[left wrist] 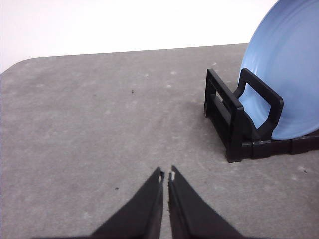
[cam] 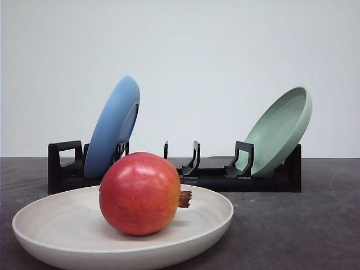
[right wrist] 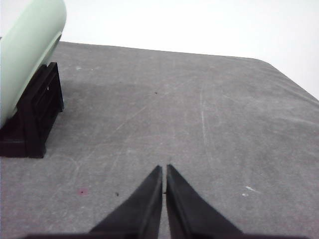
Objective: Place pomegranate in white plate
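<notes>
Pomegranate (cam: 140, 193) resting inside the white plate (cam: 214, 225), at the near edge of the table (cam: 298, 225) in the front view. It sits slightly left of the plate's middle, its brown crown stub pointing right. Judged from this, the task looks complete, with nothing left but to keep the arms away.

Fruit skin is glossy, red blending into yellow-orange. The plate is shallow, round, matte cream with a raised rim, much wider than the fruit. Behind it stands a black slotted rack (cam: 225, 179) holding a blue plate (cam: 112, 128) and a pale green plate (cam: 279, 129), both leaning on edge. The table is grey, faintly scuffed and speckled.

Left hand (left wrist: 166, 176) hovers over bare table near the rack, its dark tapered fingers pressed together, holding nothing. Right hand (right wrist: 164, 169) is likewise closed and empty.
</notes>
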You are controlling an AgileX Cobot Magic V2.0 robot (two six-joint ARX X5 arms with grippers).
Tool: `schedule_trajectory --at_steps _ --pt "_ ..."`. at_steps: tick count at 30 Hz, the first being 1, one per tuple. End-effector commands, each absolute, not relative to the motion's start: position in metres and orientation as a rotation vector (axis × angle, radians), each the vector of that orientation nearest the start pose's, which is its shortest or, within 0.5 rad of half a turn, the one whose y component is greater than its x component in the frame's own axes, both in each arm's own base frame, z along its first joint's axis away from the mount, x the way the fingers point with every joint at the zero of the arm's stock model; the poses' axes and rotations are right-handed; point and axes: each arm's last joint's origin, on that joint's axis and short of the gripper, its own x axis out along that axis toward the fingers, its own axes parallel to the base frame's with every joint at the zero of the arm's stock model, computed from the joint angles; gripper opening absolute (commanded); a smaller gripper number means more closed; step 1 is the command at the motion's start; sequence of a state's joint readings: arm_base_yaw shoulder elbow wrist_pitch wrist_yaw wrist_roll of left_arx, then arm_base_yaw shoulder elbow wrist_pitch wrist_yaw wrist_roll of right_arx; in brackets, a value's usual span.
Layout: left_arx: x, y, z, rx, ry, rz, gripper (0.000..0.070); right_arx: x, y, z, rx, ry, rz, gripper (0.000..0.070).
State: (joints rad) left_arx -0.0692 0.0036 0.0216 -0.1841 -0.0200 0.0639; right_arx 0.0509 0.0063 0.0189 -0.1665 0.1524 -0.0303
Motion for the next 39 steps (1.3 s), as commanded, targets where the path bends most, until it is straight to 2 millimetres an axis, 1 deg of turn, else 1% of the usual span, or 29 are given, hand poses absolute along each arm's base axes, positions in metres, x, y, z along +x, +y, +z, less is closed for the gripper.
schedule_trajectory --at_steps 1,39 --pt "0.0954 -0.006 0.1494 0.085 0.175 -0.055 0.0 0.0959 0.0004 0.1519 -0.048 0.151 -0.098 0.0006" --pt "0.0954 -0.006 0.1494 0.085 0.175 -0.055 0.0 0.0959 0.0004 0.1519 -0.048 0.151 -0.098 0.0006"
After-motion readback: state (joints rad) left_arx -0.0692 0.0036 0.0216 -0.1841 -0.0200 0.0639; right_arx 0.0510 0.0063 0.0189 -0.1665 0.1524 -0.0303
